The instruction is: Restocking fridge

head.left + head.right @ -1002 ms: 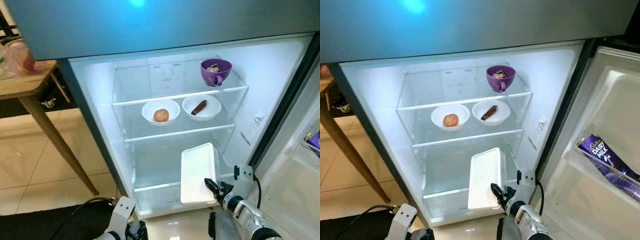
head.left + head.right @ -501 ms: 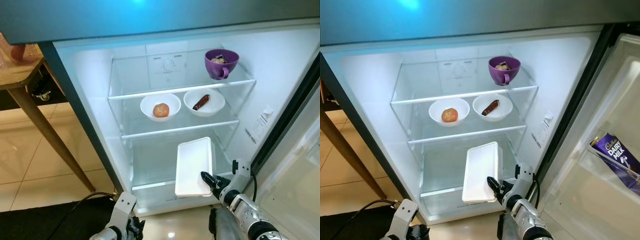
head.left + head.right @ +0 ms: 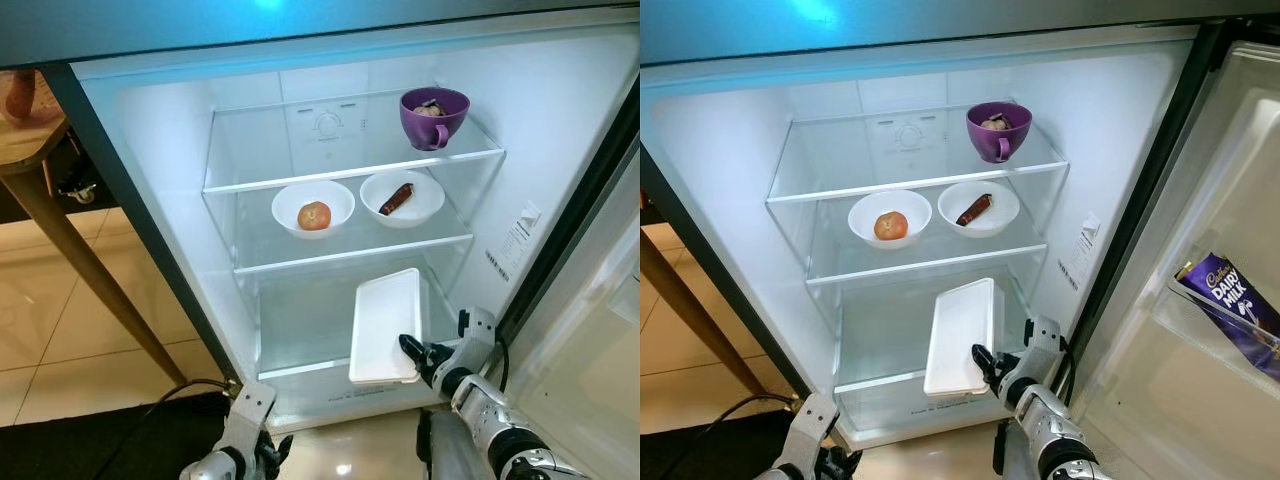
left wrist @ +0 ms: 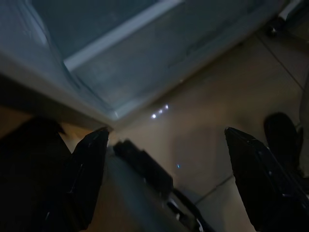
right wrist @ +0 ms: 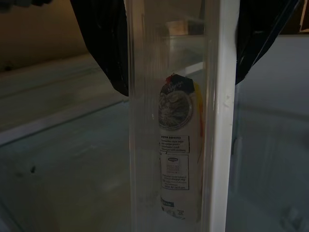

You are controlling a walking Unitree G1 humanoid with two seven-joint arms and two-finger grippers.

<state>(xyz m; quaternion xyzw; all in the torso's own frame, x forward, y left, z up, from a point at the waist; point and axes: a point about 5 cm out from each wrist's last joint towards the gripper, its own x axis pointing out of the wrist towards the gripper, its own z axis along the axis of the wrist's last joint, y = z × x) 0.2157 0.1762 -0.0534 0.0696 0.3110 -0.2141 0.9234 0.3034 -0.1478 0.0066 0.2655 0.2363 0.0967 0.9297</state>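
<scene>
The robot's right gripper [image 3: 412, 352] clamps the right edge of a white lidded tray [image 3: 386, 324], its jaws closed on the rim so the tray projects flat into the open fridge [image 3: 150, 160] at the level of the lowest compartment. The hold on one long side appears meant to let the tray's far end lead inward while the arm stays outside the cabinet. In the right wrist view the tray's clear side wall runs between the two black fingers [image 5: 104, 43], with a labelled packet [image 5: 178, 145] visible through it.

The left gripper [image 4: 169, 179] hangs low over the tiled floor [image 3: 90, 330] at the fridge's foot, its jaws spread and empty.

Higher up, a purple cup [image 3: 433, 117] stands at the right end of the top glass shelf [image 3: 300, 140]. On the middle shelf [image 3: 350, 245], a white bowl with a round fruit [image 3: 313, 208] sits beside a white bowl with a brown snack [image 3: 402, 198], leaving little spare width there. The bottom space looks open to the tray's left. On its right, the tray lies close to the fridge wall, so sideways room is tight. A chocolate bar [image 3: 1225, 300] rests in the door bin [image 3: 1210, 340], and a wooden desk [image 3: 25, 150] stands to the left.
</scene>
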